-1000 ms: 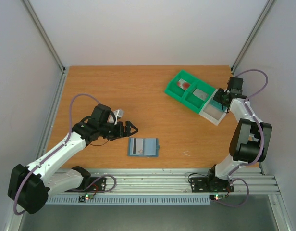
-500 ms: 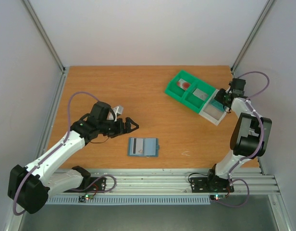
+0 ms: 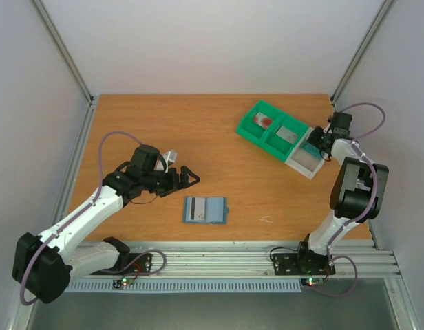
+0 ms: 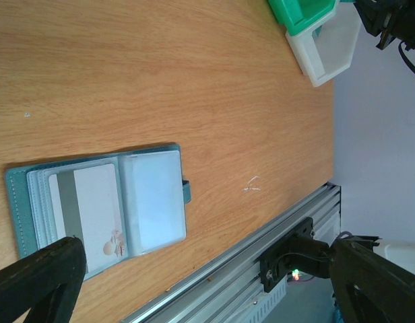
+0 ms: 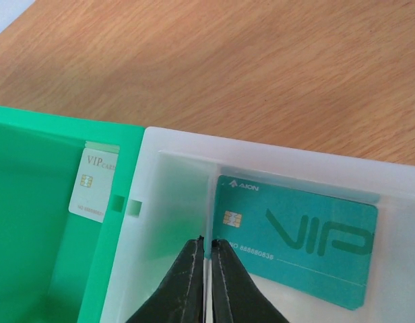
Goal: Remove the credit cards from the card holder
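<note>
Two arms stand at the near edge of the bench [image 3: 198, 137]. The top view shows both. The left fingers [image 3: 191, 180] are spread wide over bare wood, near the card holder [image 3: 206, 210] and apart from it. The right arm [image 3: 353, 185] reaches to the bins at the far right, where the green bin [image 3: 257, 130] touches the white bin [image 3: 305, 163].

The left wrist view adds that the holder lies open and flat, with a white striped card [image 4: 86, 212] in its clear sleeve. The right wrist view shows the right fingers [image 5: 190, 282] pressed together and holding a thin card edge-on, over the white bin. A teal card [image 5: 302, 239] lies flat inside it, and a pale card [image 5: 93, 185] lies in the green bin.
</note>
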`<move>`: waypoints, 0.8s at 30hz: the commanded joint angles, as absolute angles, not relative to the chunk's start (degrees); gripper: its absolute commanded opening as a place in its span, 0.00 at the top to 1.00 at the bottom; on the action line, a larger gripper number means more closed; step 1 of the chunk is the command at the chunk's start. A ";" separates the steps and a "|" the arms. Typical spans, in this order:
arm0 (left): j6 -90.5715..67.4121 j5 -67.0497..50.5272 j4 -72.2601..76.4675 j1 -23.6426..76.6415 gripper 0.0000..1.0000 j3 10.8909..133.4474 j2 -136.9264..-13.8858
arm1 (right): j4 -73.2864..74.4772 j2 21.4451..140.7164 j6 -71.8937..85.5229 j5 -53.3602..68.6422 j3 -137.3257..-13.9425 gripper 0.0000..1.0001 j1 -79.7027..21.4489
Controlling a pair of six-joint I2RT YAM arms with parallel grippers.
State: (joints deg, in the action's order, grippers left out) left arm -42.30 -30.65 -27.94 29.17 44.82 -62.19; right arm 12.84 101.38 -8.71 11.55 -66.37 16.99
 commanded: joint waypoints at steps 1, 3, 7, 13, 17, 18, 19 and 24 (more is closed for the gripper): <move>-43.50 -31.25 -24.40 29.18 0.01 43.95 -62.04 | 12.11 102.28 -8.11 11.03 -68.22 0.93 17.67; -43.29 -31.60 -24.43 29.18 0.01 44.15 -62.50 | 13.32 102.34 -7.92 9.69 -68.62 0.89 17.67; -42.76 -31.75 -24.67 29.18 0.01 44.72 -63.17 | 13.16 102.13 -7.91 7.58 -68.21 0.87 17.67; -42.63 -30.73 -24.91 29.18 0.01 44.41 -62.60 | 13.60 102.04 -7.99 6.29 -68.93 0.86 17.66; -42.48 -30.95 -25.13 29.18 0.01 44.33 -62.75 | 13.89 102.48 -8.24 5.01 -69.16 0.85 17.64; -42.29 -31.06 -25.31 29.18 0.01 44.43 -62.87 | 13.93 102.69 -8.26 4.79 -69.23 0.85 17.64; -42.08 -31.14 -25.51 29.18 0.01 44.58 -62.85 | 14.06 102.92 -8.21 4.54 -69.38 0.85 17.66; -40.22 -30.08 -27.38 29.18 0.01 46.08 -63.46 | 14.67 102.57 -7.18 4.57 -69.78 0.83 17.67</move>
